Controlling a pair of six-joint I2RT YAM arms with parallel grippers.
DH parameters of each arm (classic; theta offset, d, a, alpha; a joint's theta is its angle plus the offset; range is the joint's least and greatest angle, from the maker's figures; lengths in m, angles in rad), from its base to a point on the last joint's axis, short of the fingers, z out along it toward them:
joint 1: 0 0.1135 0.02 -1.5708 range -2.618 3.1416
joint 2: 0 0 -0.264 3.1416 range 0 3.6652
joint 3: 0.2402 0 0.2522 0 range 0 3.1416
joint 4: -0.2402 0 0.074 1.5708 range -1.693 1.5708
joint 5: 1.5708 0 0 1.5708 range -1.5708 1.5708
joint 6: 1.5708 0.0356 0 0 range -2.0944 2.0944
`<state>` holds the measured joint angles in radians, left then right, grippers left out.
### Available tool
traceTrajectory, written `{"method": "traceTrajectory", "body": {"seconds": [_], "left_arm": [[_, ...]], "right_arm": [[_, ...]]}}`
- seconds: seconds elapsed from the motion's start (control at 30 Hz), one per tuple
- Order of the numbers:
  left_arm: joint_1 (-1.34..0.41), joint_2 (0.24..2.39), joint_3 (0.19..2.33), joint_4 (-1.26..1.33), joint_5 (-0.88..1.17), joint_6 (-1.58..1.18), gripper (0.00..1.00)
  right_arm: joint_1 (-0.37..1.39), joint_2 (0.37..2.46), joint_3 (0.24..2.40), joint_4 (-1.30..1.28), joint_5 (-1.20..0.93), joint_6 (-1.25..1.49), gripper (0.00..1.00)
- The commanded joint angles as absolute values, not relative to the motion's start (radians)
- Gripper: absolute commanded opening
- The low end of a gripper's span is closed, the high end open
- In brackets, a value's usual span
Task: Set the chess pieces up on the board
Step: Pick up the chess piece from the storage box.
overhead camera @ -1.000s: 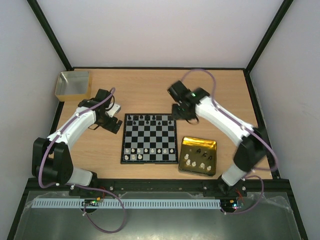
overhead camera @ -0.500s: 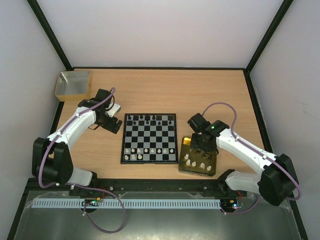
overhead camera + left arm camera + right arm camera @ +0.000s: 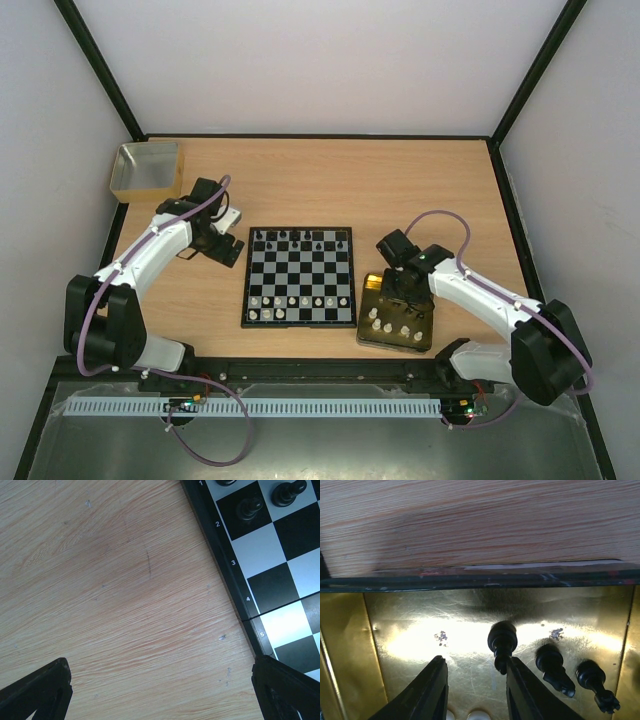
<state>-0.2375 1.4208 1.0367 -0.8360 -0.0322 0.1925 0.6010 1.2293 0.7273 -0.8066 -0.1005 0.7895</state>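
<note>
The surface (image 3: 300,180) holds the board (image 3: 298,277) in the middle, a gold tray (image 3: 396,343) just right of it and a yellow box (image 3: 148,170) far left. The left jaws hang wide open by the board's left edge. The right jaws sit low in the tray, a little open. Black pieces (image 3: 300,238) stand on the board's far row, white pieces (image 3: 300,300) on its near rows. One black piece (image 3: 502,640) stands between the right jaws' tips.

We see a light wooden table (image 3: 300,180) closed in by plain white walls (image 3: 320,60), with black frame bars (image 3: 103,72) rising at the corners. Along the near edge runs a grey metal ledge (image 3: 320,452) bearing a white slotted strip (image 3: 300,408). The light is soft and even.
</note>
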Motion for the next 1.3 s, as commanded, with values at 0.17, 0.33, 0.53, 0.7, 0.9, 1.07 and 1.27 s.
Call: {"method": "traceTrajectory", "body": {"seconds": [0.17, 0.33, 0.53, 0.7, 0.9, 1.07, 1.27], "left_arm": [[-0.242, 1.425, 1.025, -0.857, -0.043, 0.187, 0.98], [-0.242, 1.436, 1.027, -0.856, -0.041, 0.186, 0.98], [-0.242, 1.44, 1.026, -0.856, -0.041, 0.187, 0.98], [-0.242, 1.446, 1.028, -0.856, -0.039, 0.186, 0.98], [-0.242, 1.45, 1.028, -0.857, -0.033, 0.188, 0.98], [-0.242, 1.452, 1.028, -0.859, -0.029, 0.19, 0.98], [-0.242, 1.447, 1.028, -0.858, -0.025, 0.19, 0.98]], "right_arm": [[0.558, 1.244, 0.692, -0.785, -0.086, 0.748, 0.31], [0.551, 1.262, 0.67, -0.764, -0.099, 0.737, 0.3], [0.551, 1.272, 0.651, -0.747, -0.11, 0.735, 0.21], [0.551, 1.28, 0.669, -0.763, -0.109, 0.729, 0.11], [0.551, 1.285, 0.733, -0.828, -0.078, 0.709, 0.08], [0.551, 1.294, 0.864, -0.935, -0.054, 0.677, 0.06], [0.556, 1.35, 1.085, -1.029, -0.071, 0.649, 0.06]]}}
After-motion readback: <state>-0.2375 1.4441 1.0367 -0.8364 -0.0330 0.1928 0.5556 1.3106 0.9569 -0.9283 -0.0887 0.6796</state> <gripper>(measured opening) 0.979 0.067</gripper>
